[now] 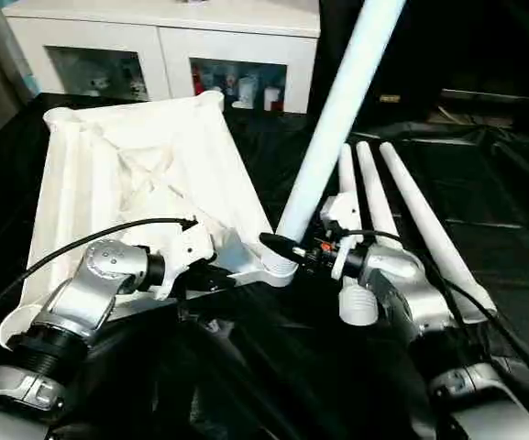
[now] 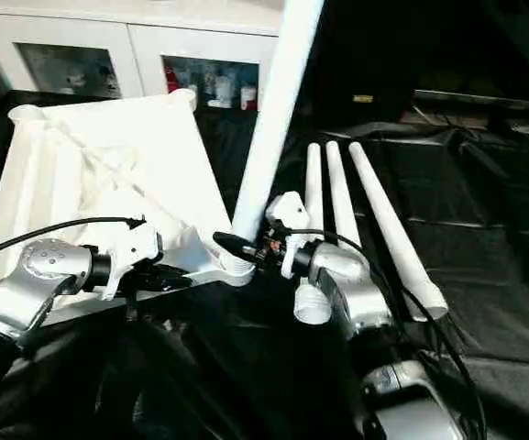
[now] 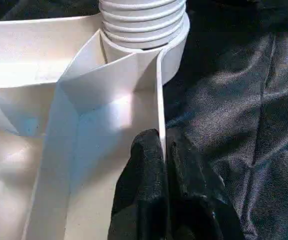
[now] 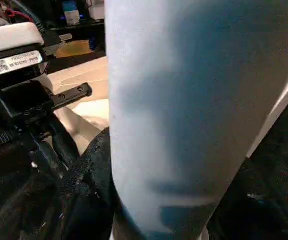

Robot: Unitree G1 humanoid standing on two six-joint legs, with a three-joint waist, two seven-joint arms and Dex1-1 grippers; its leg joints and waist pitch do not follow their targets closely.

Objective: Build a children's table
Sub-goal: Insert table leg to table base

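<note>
While tabletop (image 1: 145, 156) lies underside-up | socketed leg (image 1: 337, 110) tilts upward, away

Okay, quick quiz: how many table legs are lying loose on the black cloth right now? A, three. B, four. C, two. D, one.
A: three legs lie side by side on the black cloth beside the right arm, while a fourth leg stands up in the tabletop's corner socket.
</note>
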